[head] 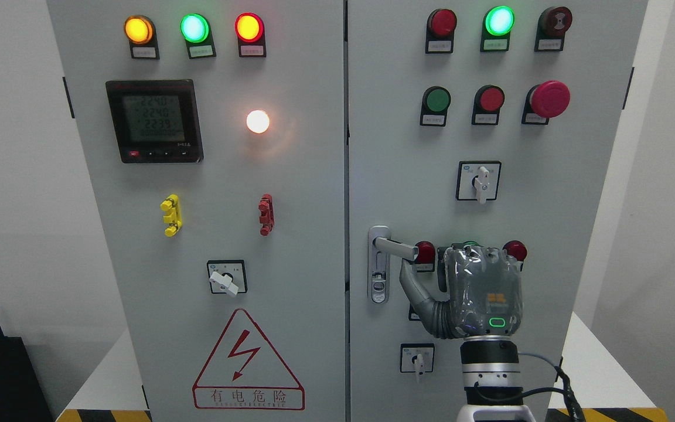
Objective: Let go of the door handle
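Observation:
The silver door handle (379, 264) sits at the left edge of the cabinet's right door (548, 193), with its lever (397, 247) pointing right. My right hand (478, 281) comes up from the bottom edge and hangs just right of the lever, its back toward the camera. The thumb (412, 284) is spread out to the left, and its tip lies just under the lever's free end. The other fingers (481, 255) point toward the door, right of the lever and not wrapped around it. Nothing is in the hand. The left arm is out of view.
The right door carries red and green lamps, push buttons, a red mushroom stop button (549, 98) and rotary switches (479, 181). The left door (208, 234) has a meter (154, 121), lamps and a high-voltage warning triangle (247, 363). A white table (601, 375) with a striped edge lies below.

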Tool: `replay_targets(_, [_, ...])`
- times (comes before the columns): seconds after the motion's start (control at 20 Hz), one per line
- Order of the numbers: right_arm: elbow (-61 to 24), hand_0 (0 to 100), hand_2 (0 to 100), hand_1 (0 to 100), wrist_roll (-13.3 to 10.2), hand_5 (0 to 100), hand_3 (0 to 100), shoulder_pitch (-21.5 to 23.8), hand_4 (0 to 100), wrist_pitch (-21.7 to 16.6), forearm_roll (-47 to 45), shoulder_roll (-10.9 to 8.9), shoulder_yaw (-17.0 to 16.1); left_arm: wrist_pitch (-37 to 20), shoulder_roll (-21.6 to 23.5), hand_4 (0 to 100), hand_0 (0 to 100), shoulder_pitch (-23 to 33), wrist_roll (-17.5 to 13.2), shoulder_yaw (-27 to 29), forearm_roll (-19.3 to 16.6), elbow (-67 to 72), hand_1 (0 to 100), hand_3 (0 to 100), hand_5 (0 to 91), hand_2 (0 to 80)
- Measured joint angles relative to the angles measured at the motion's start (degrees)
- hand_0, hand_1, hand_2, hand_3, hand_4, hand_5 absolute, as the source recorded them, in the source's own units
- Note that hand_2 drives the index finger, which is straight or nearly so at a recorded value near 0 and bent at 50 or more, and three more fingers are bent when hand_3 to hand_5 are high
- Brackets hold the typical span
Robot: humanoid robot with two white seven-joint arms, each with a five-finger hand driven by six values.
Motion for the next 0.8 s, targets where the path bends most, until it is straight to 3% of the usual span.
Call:
replay_targets(0.55, [-0.8, 45, 97, 15, -1.3, 97, 100, 1.9, 100, -0.2, -0.3, -0.70, 0.4, 0.0, 0.0, 0, 12, 0.0, 0.0, 0.0, 0.0, 0.0, 39, 0, 0.0, 0.0])
replay_targets(0.8, [-2.2, 47, 95, 14, -3.6, 97, 100, 4.1, 97, -0.6, -2.4, -2.59, 1.4, 0.0, 0.0, 0, 12, 0.0, 0.0, 0.0, 0.0, 0.0, 39, 0, 0.0, 0.0])
